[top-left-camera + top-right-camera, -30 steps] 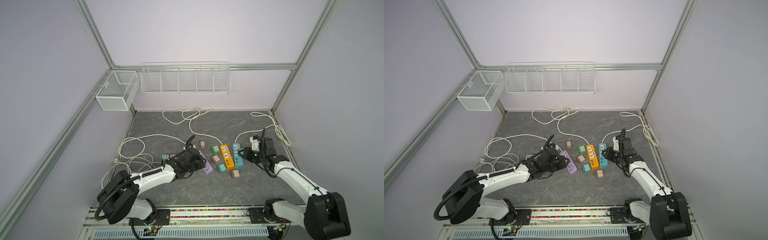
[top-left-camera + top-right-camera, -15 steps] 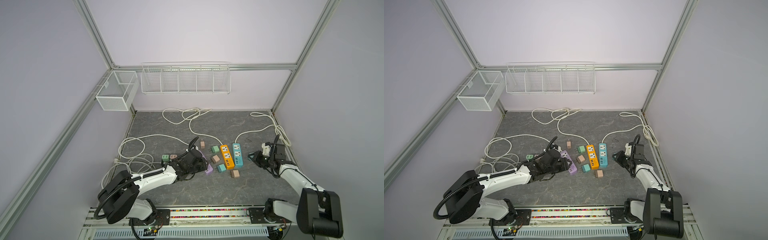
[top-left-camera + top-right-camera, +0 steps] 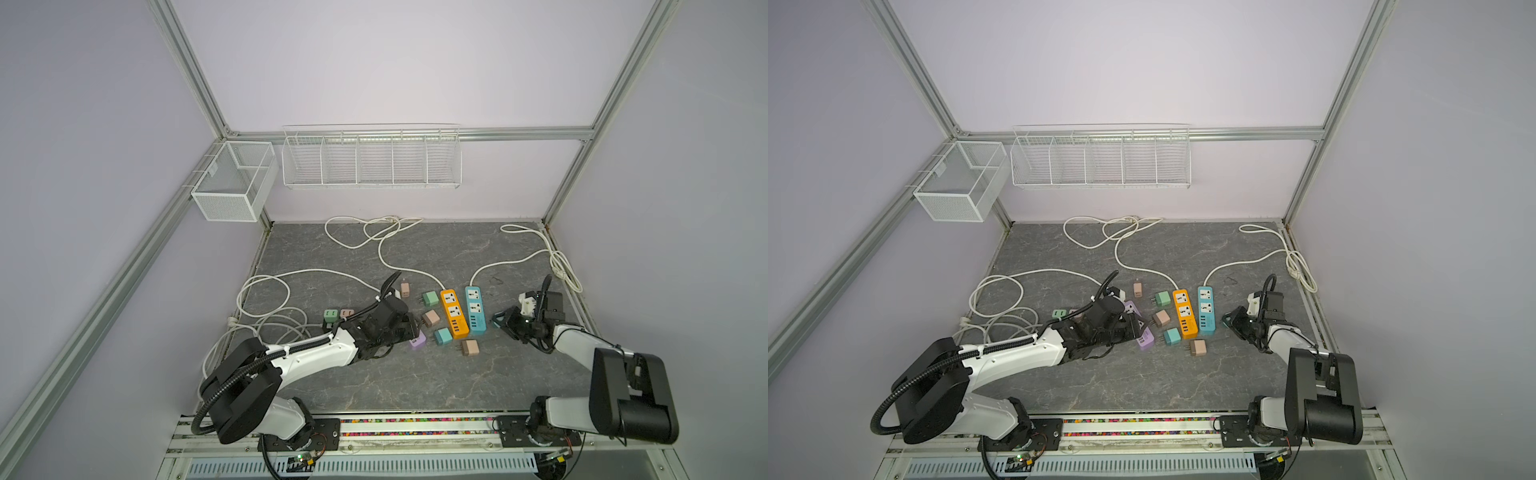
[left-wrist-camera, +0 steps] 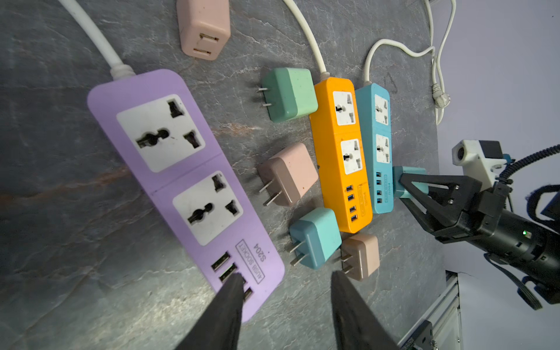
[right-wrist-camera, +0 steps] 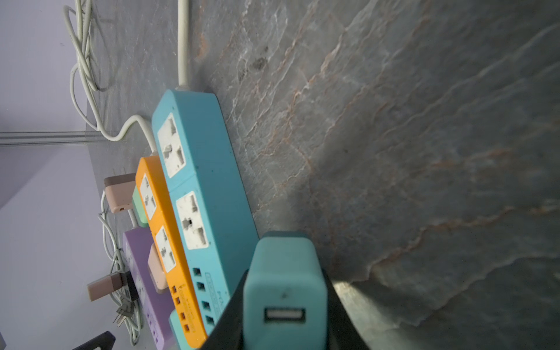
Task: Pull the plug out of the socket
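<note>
My right gripper [image 3: 500,322] is shut on a teal plug [image 5: 285,291], with its USB port facing the wrist camera. It holds the plug just right of the blue socket strip [image 3: 475,309], clear of it. Both sockets on the blue strip [image 5: 200,194] are empty. The orange strip [image 3: 454,312] lies against its left side. My left gripper [image 4: 285,275] is open at the USB end of the purple strip [image 4: 181,169]. One fingertip [image 4: 233,288] is over that end and nothing is between the fingers. In the top left view the left gripper [image 3: 1136,328] hides most of the purple strip.
Several loose plugs lie between the purple and orange strips: green [image 3: 430,298], pink [image 3: 431,318], teal [image 3: 443,336]; a tan [image 3: 470,347] one lies in front of the orange strip's near end. White cords [image 3: 266,307] coil at the left and along the right edge [image 3: 561,266]. Wire baskets [image 3: 370,158] hang on the back wall.
My right gripper has drawn away from the blue strip to the right, carrying the teal plug. My left gripper stays at the purple strip, its fingers slightly wider.
</note>
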Controlling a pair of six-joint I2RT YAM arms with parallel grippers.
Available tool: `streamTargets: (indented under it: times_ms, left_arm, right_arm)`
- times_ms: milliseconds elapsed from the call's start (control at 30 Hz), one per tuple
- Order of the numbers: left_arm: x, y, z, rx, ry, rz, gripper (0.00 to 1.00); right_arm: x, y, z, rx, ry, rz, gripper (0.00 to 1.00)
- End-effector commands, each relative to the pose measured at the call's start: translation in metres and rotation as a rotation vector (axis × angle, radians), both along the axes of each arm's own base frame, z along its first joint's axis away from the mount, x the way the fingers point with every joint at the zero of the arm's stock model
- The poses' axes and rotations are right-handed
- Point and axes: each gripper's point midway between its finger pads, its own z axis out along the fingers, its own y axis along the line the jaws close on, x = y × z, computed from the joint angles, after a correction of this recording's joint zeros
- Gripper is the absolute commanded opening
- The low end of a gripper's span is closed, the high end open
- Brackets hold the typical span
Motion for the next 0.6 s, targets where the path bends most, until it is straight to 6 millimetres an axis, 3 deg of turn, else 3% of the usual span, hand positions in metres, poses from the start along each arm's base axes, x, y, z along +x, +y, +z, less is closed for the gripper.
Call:
streamTargets:
  times_ms: [0,267,567]
  left_arm:
    - [0.006,-0.004,0.007,0.006,-0.027,0.005,0.49]
    - [0.007,-0.002,0.012,0.015,-0.041,0.007,0.49]
    - [0.008,0.009,0.030,0.037,-0.088,0.021,0.50]
  right_arm:
    - [-0.006,-0.002,-0.008,0.001,0.025,-0.017,0.30]
    - [-0.011,-0.005,-0.005,-0.030,0.036,-0.016,0.48]
    - [-0.015,-0.014,0.023,-0.117,-0.010,-0.021,0.66]
